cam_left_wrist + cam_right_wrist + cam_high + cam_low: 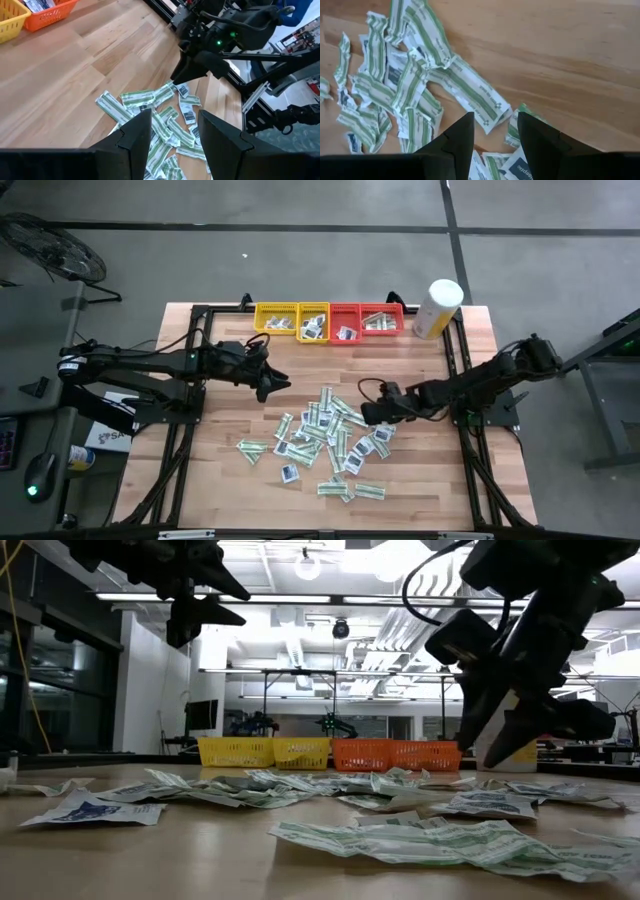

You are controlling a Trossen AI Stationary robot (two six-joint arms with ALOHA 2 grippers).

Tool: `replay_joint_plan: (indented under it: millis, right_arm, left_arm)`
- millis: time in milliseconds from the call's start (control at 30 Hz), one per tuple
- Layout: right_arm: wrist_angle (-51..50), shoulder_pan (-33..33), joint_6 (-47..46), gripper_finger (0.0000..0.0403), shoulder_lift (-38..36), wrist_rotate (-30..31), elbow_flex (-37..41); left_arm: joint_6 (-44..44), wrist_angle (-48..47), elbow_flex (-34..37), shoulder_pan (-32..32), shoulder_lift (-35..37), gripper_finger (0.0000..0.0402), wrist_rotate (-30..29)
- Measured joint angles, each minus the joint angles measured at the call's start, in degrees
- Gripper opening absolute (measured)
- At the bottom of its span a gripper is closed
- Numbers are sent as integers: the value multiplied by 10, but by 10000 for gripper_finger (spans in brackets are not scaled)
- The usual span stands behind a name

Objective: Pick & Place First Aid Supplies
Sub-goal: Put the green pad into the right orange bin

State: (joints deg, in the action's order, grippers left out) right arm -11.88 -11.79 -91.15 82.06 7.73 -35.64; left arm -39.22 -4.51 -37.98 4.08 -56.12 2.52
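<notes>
High view: wooden table carries four trays at 12 o'clock, canister at 1. Packet pile lies at centre. Right gripper, fingers spread, empty, hangs low at the pile's 2 o'clock edge. Left gripper, fingers spread, empty, hovers at 10 o'clock, apart from it.

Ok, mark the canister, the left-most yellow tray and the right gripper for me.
canister point(437, 308), high view, on its white-and-yellow side.
left-most yellow tray point(262, 308), high view, on its far rim.
right gripper point(370, 417), high view, between its fingertips above the packets.
</notes>
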Motion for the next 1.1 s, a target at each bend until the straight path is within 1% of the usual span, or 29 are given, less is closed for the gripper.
replay_joint_plan:
  millis: [233,533,767,933,1100]
  right_arm:
    - [3,-21,-30,145,8,34,0]
    - [47,-26,-44,145,42,46,0]
    - [80,-29,-54,145,75,38,-1]
    - [93,-29,-54,145,77,45,-1]
    - [95,-29,-50,145,77,35,-1]
  left_arm:
    - [0,0,0,0,0,161,1]
    - [0,-2,0,0,0,161,1]
    - [2,-4,0,0,0,161,1]
    - [2,-7,0,0,0,161,1]
    - [2,-9,0,0,0,161,1]
